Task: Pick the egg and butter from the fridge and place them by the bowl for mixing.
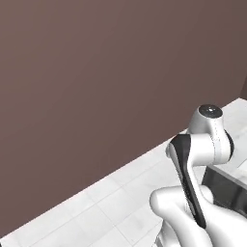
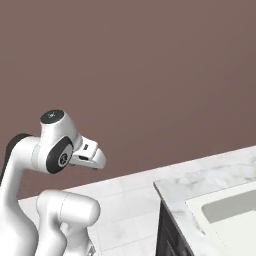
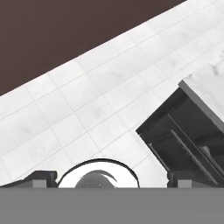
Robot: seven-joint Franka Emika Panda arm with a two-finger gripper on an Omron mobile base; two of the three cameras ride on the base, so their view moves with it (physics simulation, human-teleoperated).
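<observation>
- My gripper shows just its two finger tips in the hand view, cut off by the bottom edge; the rest of my hand is hidden.
- In the right base view my hand faces away, so I cannot make out the fingers there.
- The counter runs off the right and bottom edges of the right base view.
- The dark cabinet under it is cut by the bottom edge; its inside is too dark to read.

Arm folded upright, fingers spread wide
</observation>
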